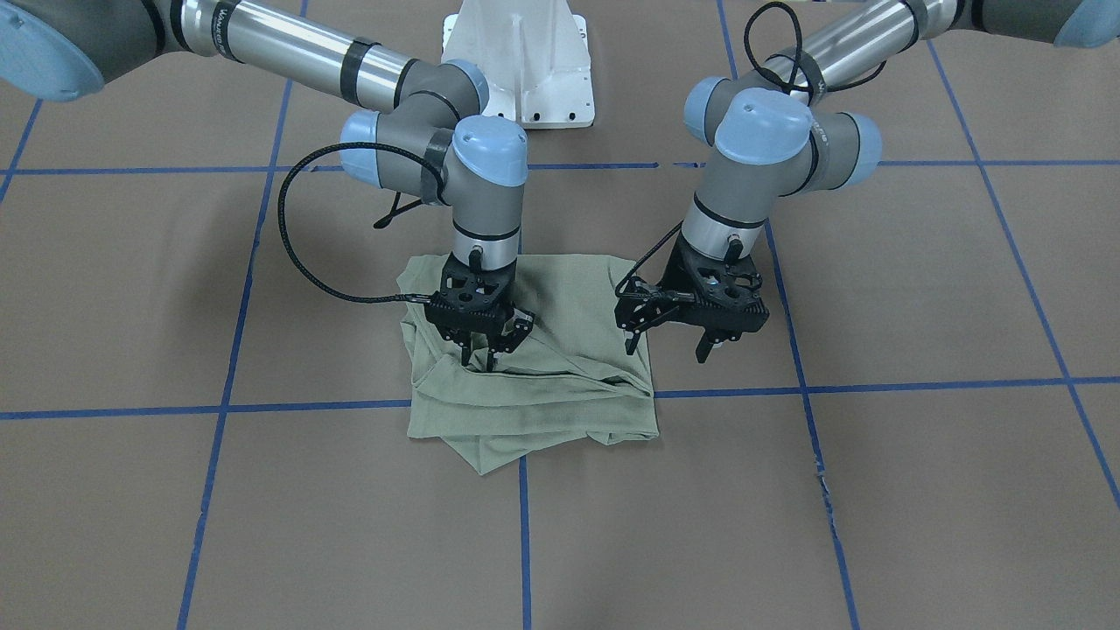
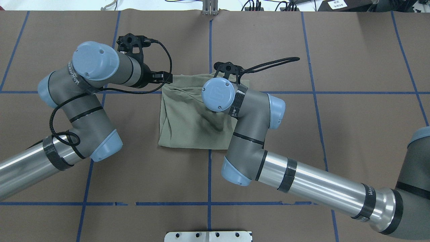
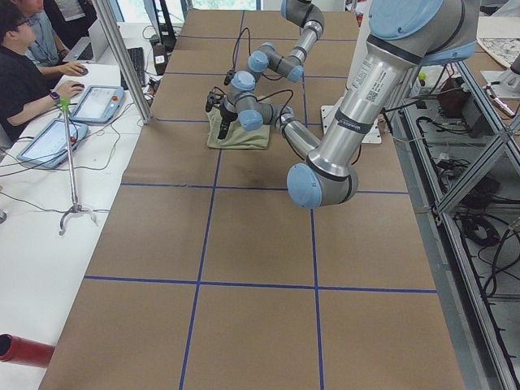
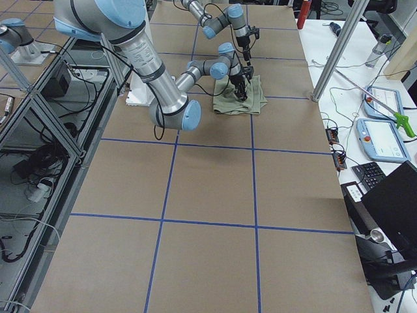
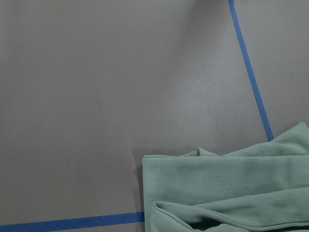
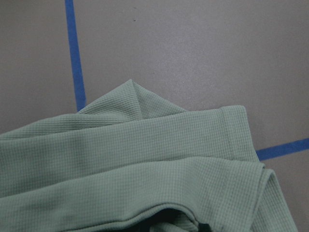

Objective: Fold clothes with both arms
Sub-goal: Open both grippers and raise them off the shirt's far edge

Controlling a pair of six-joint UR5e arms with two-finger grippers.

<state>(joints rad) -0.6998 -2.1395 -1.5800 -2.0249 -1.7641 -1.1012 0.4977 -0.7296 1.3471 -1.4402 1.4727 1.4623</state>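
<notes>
Look to the front-facing view first, for only there do you see the fingers. The left gripper (image 1: 667, 343) stands with its fingers wide apart and nothing between them. It straddles the side edge of the shirt (image 1: 560, 385), one finger over the cloth and one over the bare table (image 1: 919, 280). The right gripper (image 1: 479, 357) points down into the shirt near its other side. Its fingers are drawn close with a narrow gap and the tips are in the cloth. You cannot tell whether they clamp a fold.

The overhead view shows neither pair of fingers, since each wrist covers its own gripper, and the right arm's wrist hides one far corner of the shirt. It does show you the shirt's place plainly. It is folded to a rough square in the middle of the table, lying across a crossing of the blue tape lines (image 1: 306, 407).

Each wrist view shows you layered folds and a corner of the shirt on the table, but no fingers.

In the two side views the grippers are too small to judge.
</notes>
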